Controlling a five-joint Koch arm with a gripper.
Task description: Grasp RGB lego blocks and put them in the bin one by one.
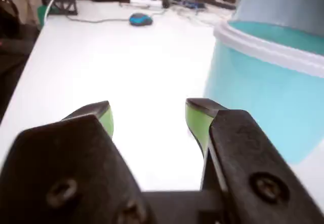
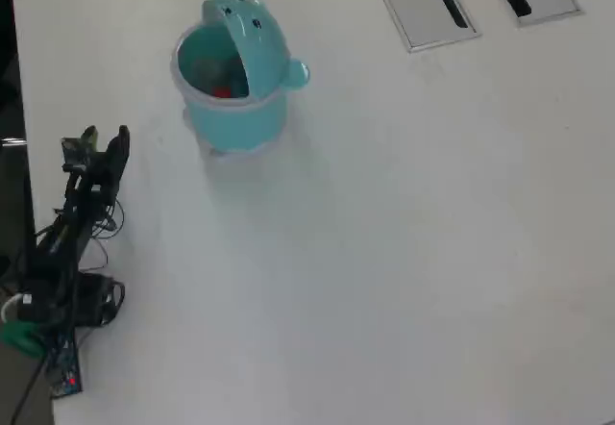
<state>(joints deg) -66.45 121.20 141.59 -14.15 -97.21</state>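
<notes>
Gripper [image 1: 149,116] jaws were spread, holding nothing. Bin [image 2: 233,122] sat near the desk's far-left corner in the overhead view, lid up, a red block [image 2: 223,91] inside. No blocks visible on desk; task looked nearly done.

At the bottom of the wrist view, the gripper [image 1: 149,117] shows two chunky matte-black jaws, each faced on its inner side with a bright green pad [image 1: 197,122]. Round recessed screws sit in the black plastic, one on each jaw near the lower edge. At the left of the overhead view, the arm [image 2: 82,209] is a thin black frame with loose dark cables at its base [image 2: 58,348].
</notes>
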